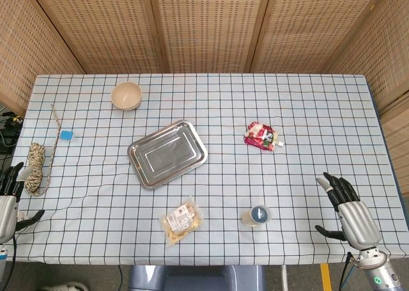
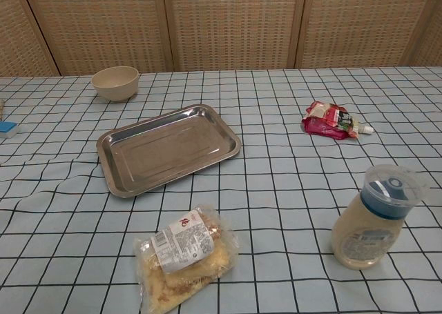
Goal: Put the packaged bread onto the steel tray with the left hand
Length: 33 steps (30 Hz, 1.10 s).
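Scattered across the checked tablecloth (image 1: pixel 307 112), well apart.
Beige bowl (image 1: pixel 126 94), red pouch (image 1: pixel 261 136), capped bottle (image 2: pixel 371 218), rope coil (image 1: pixel 36 166), small blue block (image 1: pixel 67 135).

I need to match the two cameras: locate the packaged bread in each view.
Head view: packaged bread lies near the table's front edge, just below the steel tray.
Chest view: packaged bread at bottom centre-left, nearest the camera.
Shared landmark: the steel tray, directly behind it in both.

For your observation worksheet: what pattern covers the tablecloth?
The tablecloth is pale blue with a dark grid; the head view shows it best.
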Each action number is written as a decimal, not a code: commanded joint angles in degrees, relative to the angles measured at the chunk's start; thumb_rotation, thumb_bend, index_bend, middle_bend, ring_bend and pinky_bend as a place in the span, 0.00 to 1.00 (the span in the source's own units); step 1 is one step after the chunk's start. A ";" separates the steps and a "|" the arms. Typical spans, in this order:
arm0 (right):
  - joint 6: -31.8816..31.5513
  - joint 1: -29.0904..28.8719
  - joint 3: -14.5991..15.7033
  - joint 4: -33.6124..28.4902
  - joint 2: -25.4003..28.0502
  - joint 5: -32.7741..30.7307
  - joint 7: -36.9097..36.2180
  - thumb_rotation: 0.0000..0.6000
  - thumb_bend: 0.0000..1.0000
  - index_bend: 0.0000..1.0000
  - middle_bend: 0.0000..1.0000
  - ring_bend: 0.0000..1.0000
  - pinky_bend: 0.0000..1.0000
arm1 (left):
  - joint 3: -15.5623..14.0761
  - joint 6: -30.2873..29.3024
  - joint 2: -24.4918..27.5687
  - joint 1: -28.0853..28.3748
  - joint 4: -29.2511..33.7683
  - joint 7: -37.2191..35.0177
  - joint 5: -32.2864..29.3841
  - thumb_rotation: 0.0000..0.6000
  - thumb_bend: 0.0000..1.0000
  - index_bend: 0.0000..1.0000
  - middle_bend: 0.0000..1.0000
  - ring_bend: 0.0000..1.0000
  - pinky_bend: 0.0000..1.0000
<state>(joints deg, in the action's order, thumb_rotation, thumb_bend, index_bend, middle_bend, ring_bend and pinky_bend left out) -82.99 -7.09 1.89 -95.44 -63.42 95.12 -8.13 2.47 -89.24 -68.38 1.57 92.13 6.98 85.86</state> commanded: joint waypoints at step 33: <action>0.13 0.11 -0.43 -0.12 0.45 -1.16 -0.61 1.00 0.04 0.01 0.00 0.00 0.00 | -4.45 15.12 5.70 11.37 6.64 -0.98 13.06 1.00 0.00 0.00 0.00 0.00 0.00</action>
<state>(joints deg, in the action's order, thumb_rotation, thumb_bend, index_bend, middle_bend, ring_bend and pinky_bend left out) -82.84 -6.99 1.48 -95.55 -63.00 93.98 -8.71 -0.86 -77.71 -63.75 10.04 96.54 5.88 96.38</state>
